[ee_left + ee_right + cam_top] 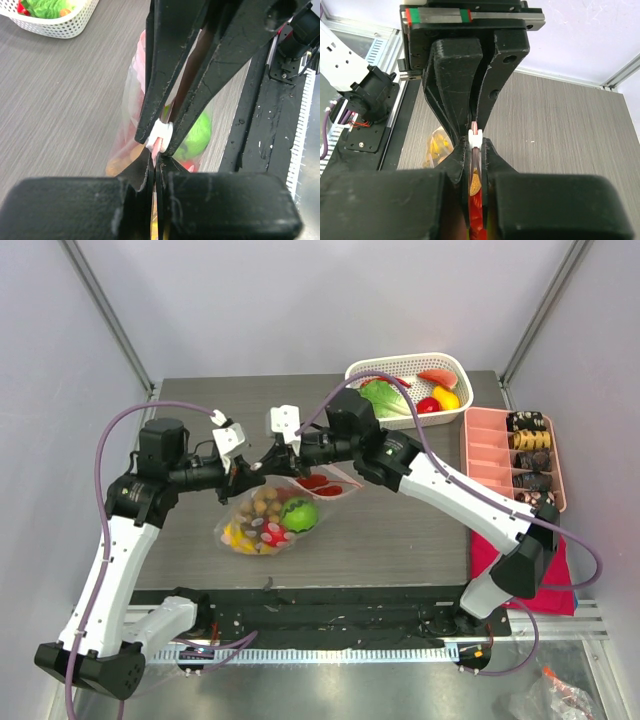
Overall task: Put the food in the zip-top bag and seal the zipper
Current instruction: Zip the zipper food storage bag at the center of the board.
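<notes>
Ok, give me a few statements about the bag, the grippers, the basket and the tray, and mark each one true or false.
1. The left gripper and the right gripper are both closed on the zipper. True.
2. The green round fruit is inside the zip-top bag. True.
3. The white basket is empty. False: it holds green leafy food plus red and yellow pieces.
4. The pink tray sits to the left of the bag. False: it is at the right side of the table, near the basket.
</notes>
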Tool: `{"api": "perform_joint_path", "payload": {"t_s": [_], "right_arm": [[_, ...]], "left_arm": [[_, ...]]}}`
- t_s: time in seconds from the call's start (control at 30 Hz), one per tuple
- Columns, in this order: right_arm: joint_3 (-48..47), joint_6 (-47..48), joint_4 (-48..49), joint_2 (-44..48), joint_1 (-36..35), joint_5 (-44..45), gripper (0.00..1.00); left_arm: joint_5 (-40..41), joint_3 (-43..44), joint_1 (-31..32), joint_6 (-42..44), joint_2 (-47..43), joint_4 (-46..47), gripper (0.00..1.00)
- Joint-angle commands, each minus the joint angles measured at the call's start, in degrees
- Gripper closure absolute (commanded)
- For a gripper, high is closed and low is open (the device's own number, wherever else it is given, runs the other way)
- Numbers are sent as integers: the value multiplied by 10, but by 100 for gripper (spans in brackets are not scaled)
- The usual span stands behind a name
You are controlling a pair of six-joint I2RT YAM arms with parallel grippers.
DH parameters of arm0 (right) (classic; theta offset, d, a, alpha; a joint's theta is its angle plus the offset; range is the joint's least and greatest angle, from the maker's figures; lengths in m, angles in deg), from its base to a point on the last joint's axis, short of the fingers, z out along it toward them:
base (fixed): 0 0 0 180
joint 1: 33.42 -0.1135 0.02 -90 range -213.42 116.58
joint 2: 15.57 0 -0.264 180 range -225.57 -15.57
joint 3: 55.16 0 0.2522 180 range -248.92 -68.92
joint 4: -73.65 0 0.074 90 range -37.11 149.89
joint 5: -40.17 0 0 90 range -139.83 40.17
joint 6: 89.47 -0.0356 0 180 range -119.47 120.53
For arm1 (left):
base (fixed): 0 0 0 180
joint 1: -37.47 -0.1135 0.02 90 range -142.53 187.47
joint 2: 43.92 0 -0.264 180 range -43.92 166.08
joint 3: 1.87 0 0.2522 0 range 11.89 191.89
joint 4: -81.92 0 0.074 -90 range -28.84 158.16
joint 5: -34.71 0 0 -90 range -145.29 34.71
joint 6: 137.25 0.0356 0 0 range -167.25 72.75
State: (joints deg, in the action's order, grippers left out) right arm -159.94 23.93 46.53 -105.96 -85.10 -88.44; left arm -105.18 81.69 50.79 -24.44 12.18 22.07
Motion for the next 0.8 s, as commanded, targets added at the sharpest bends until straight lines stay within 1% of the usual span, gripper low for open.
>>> {"api": "perform_joint_path", "payload": {"t_s": [0.0, 0.4, 0.57, 0.63, 0.67, 0.7, 0.77], "right_arm": [[8, 17, -25, 27, 11, 15, 99], [39, 32, -64, 52, 28, 21, 99], [23, 22, -61, 43, 29, 16, 99], [11, 3, -57, 36, 29, 13, 87], [-1, -3, -55, 29, 29, 9, 70], [-6, -9, -54, 25, 29, 8, 60], [-20, -23, -47, 20, 28, 3, 50]], "left_arm": [[-22, 25, -1, -20, -26, 65, 100], [-21, 38, -1, -39, -28, 81, 100], [-30, 37, -1, -36, -27, 83, 100], [-35, 39, -1, -37, -23, 82, 100], [-36, 38, -1, -37, -23, 81, 100], [-39, 38, -1, -37, -22, 81, 100], [-44, 39, -1, -36, -19, 76, 100]]}}
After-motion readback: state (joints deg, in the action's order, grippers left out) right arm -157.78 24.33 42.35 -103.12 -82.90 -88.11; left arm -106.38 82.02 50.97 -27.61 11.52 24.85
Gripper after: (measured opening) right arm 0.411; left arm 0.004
